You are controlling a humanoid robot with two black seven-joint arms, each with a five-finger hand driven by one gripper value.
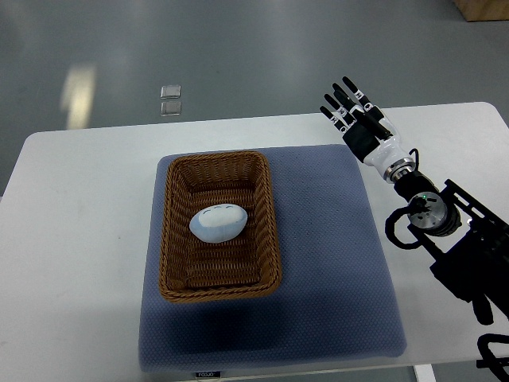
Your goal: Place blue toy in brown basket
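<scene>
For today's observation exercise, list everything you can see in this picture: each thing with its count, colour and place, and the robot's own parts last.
table: one, white, fills most of the view
mat: one, grey-blue, on the middle of the table
basket: one, brown wicker, on the left half of the mat
toy: one, pale blue and white, egg-shaped, inside the basket
small squares: two, clear or grey, on the floor beyond the table
right robot hand: one, black and white, fingers spread, holding nothing, over the table's far right edge, off the mat
</scene>
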